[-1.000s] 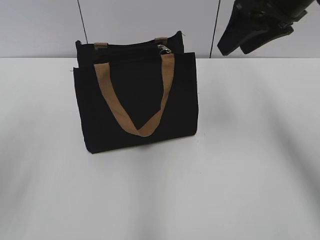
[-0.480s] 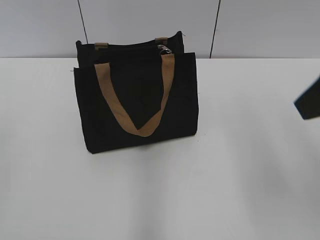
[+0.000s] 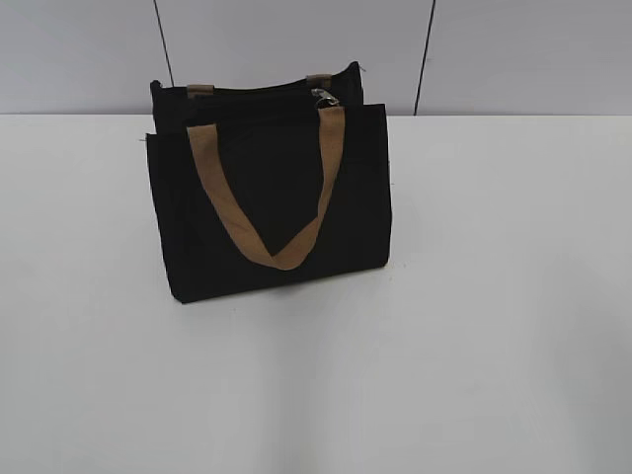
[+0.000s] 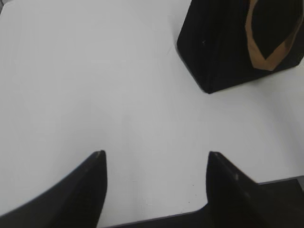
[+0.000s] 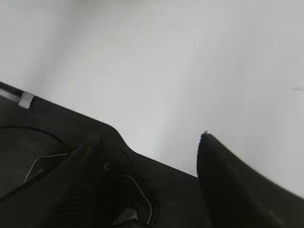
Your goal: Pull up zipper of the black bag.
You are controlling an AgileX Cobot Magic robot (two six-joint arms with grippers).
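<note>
The black bag [image 3: 272, 193] stands upright on the white table, left of centre in the exterior view, with a tan strap handle [image 3: 267, 202] hanging down its front. The small silver zipper [image 3: 325, 98] sits on the top edge near the right strap end. No gripper shows in the exterior view. In the left wrist view my left gripper [image 4: 156, 159] is open and empty high over the table, and the bag [image 4: 223, 47] lies ahead to its upper right. My right gripper [image 5: 149, 142] is open and empty over the table's edge, away from the bag.
The white table [image 3: 474, 326] spreads around the bag. A grey panelled wall [image 3: 494, 49] stands behind it. In the right wrist view a dark surface with cables [image 5: 42, 156] lies beyond the table's edge.
The right arm, up at the top right one second ago, dropped to the right edge and has now left the exterior view. The bag has not moved.
</note>
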